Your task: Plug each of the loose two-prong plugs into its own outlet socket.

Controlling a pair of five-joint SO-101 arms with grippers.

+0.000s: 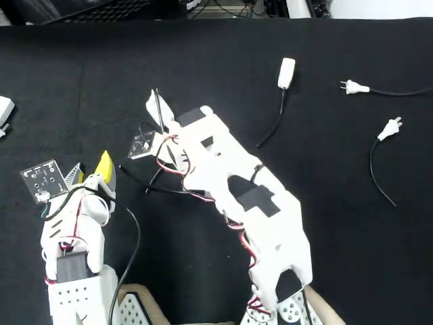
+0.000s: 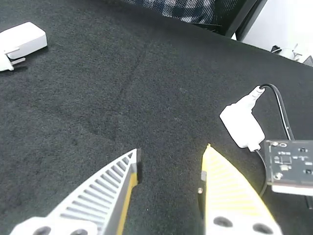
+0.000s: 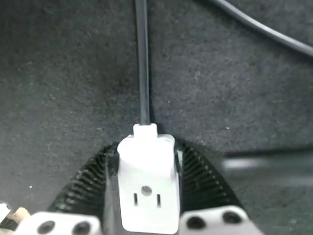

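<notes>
Right pincer [image 3: 146, 149] is clamping a white outlet socket [image 3: 146, 196] between its black fingers. The socket's slot face is pointing toward the wrist camera, and its black cord [image 3: 142, 63] is running straight away over the desk [image 3: 58, 73]. Left pincer [image 2: 171, 154] is sitting over the black desk with jaws standing apart, gripping nothing. From above, the right arm [image 1: 250, 203] is lying diagonally across the middle and the left arm [image 1: 74, 237] is sitting at the near left corner. A second socket [image 1: 287, 72] is lying toward the far side on its own cord. Two loose two-prong plugs are resting on the right, well apart from both pincers: the far plug [image 1: 354, 87] and the near plug [image 1: 390, 128], neither touching a socket.
</notes>
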